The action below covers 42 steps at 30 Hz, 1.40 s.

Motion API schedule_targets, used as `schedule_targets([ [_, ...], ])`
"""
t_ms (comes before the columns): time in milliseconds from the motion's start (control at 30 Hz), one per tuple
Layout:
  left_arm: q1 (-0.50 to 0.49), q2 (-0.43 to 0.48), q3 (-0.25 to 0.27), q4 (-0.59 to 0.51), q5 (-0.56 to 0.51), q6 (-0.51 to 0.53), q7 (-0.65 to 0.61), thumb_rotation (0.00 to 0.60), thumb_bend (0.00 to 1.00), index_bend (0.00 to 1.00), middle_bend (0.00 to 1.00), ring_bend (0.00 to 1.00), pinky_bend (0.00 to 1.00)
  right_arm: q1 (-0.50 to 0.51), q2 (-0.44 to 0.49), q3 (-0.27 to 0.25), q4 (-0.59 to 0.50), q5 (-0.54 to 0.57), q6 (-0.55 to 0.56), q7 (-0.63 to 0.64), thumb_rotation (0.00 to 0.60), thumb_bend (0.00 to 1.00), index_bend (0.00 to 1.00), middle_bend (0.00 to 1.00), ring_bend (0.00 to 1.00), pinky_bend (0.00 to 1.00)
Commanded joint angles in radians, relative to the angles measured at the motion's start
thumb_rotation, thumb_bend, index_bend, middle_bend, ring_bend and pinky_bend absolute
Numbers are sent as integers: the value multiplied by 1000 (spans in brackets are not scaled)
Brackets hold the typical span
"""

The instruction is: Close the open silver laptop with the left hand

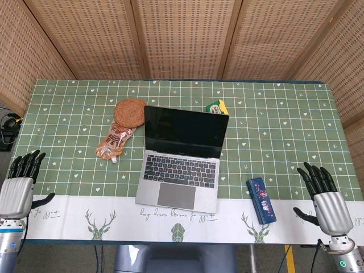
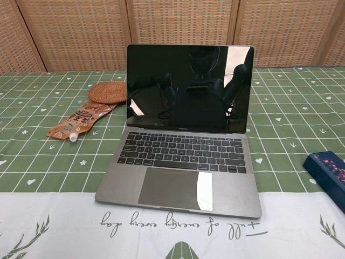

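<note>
Head view shows the left hand [image 1: 16, 193] and right hand [image 1: 328, 206], fingers spread and holding nothing, at the desk's [image 1: 273, 122] near corners, well apart from the open silver laptop [image 1: 182, 160] at centre, with a blue case [image 1: 261, 199] to its right and a snack pouch [image 1: 114, 142] and woven coaster [image 1: 130, 112] farther left.

The laptop [image 2: 180, 145] has a matt silver metal body and a glossy black screen. The coaster [image 1: 130, 112] looks woven; the pouch [image 1: 114, 141] is shiny plastic.
</note>
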State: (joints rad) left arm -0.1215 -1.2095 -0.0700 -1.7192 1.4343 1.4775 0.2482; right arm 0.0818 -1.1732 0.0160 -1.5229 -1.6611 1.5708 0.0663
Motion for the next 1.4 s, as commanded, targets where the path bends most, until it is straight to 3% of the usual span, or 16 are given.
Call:
schedule_targets([
  [33, -7, 0, -1, -8, -4, -12, 6, 600, 97, 0, 0, 0, 0, 1, 2, 1, 1, 3, -3, 7, 600, 97, 0, 0, 0, 0],
  [233, -56, 4, -38, -31, -53, -74, 47, 600, 99, 0, 0, 0, 0, 6, 8, 8, 6, 21, -14, 30, 600, 97, 0, 0, 0, 0],
  [600, -253, 6, -177, -95, -172, -252, 198, 600, 176, 0, 0, 0, 0, 19, 12, 24, 26, 73, -61, 76, 600, 97, 0, 0, 0, 0],
  [733, -357, -10, -240, -101, -259, -349, 230, 600, 343, 0, 0, 0, 0, 23, 17, 32, 33, 94, -74, 105, 600, 97, 0, 0, 0, 0],
  [900, -508, -31, -318, -67, -410, -511, 225, 600, 653, 5, 0, 0, 0, 29, 22, 42, 49, 119, -93, 141, 600, 96, 0, 0, 0, 0],
  [1100, -687, -85, -354, 25, -550, -620, 305, 600, 896, 33, 0, 0, 0, 31, 32, 57, 63, 148, -106, 187, 600, 97, 0, 0, 0, 0],
  [1200, -760, -110, -361, 67, -618, -669, 325, 600, 982, 38, 0, 0, 0, 31, 37, 60, 68, 158, -112, 207, 600, 96, 0, 0, 0, 0],
  [1400, -933, -165, -362, 196, -809, -795, 358, 600, 1000, 38, 0, 0, 4, 31, 45, 69, 81, 176, -121, 245, 600, 96, 0, 0, 0, 0],
])
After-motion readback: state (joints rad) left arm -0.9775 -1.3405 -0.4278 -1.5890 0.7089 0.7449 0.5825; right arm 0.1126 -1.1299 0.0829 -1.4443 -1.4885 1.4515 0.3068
